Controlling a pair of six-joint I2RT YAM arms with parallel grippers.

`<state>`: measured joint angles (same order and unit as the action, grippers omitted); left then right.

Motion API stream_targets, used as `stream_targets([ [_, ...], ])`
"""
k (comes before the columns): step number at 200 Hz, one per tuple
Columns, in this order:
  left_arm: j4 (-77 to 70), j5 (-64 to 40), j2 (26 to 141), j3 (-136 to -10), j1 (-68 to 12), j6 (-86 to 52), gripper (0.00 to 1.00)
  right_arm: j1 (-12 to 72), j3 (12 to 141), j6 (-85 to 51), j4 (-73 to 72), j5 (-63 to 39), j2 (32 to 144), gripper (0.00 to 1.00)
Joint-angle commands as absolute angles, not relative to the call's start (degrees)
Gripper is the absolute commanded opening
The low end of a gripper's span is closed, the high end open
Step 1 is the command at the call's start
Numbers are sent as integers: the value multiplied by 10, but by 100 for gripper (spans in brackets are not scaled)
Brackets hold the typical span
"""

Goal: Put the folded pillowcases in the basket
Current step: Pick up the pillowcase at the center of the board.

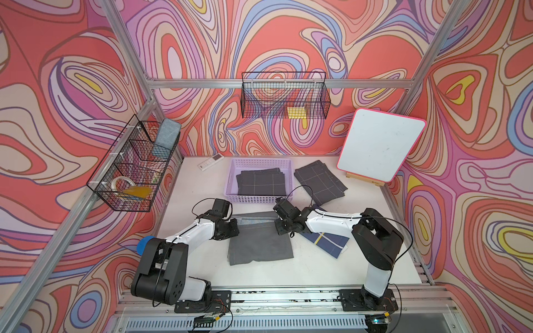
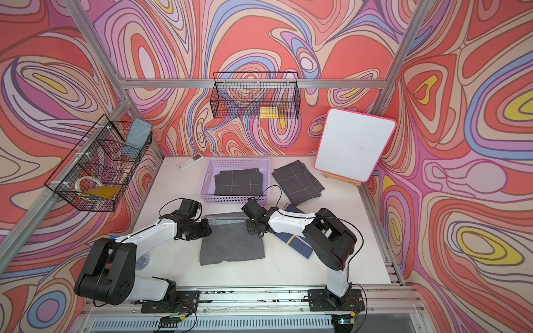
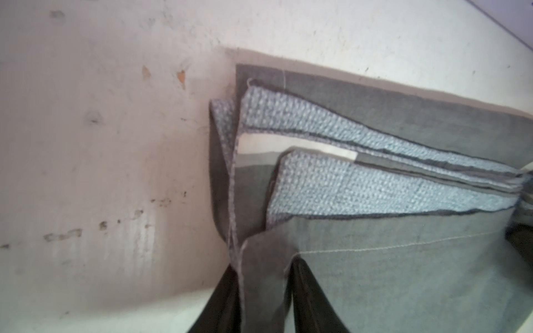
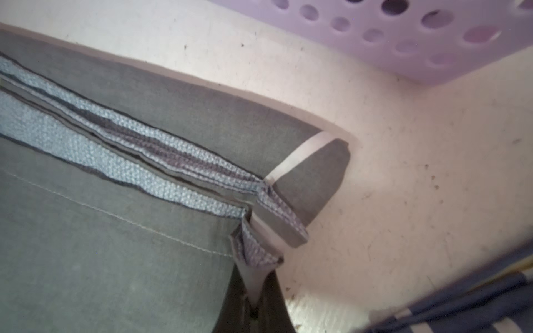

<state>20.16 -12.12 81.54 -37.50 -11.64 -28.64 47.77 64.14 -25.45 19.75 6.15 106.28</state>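
The folded pillowcase (image 1: 259,243) (image 2: 230,245) is plain grey and lies on the white table between my two arms. Its near part is flat and its far edge shows blue-grey woven inner layers (image 3: 375,196). My left gripper (image 1: 234,226) (image 3: 264,265) is closing on its far left corner, with bunched cloth filling the gap between the black fingers. My right gripper (image 1: 279,227) (image 4: 256,288) is shut on the far right corner (image 4: 259,253), pinching it to a point. The lilac basket (image 1: 259,199) (image 2: 233,199) (image 4: 403,43) stands just behind and holds a dark grid-lined cloth (image 1: 261,183).
Another dark grid-lined cloth (image 1: 318,181) lies right of the basket. A blue striped cloth (image 1: 328,242) lies under my right arm. A whiteboard on an easel (image 1: 380,144) stands at the back right and a remote (image 1: 209,162) at the back left. Black wire baskets (image 1: 132,170) (image 1: 284,96) hang on the walls.
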Motion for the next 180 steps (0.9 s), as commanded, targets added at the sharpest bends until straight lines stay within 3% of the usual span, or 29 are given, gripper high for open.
stream_targets([
  [1,216,-134,828,-377,-120,-277,20,475,627,-271,181,52,1049,0],
  [27,212,-142,818,-373,-120,-278,0,475,617,-281,168,47,1044,0],
  [180,241,-112,557,-312,-120,-309,0,475,562,-290,128,48,911,0],
])
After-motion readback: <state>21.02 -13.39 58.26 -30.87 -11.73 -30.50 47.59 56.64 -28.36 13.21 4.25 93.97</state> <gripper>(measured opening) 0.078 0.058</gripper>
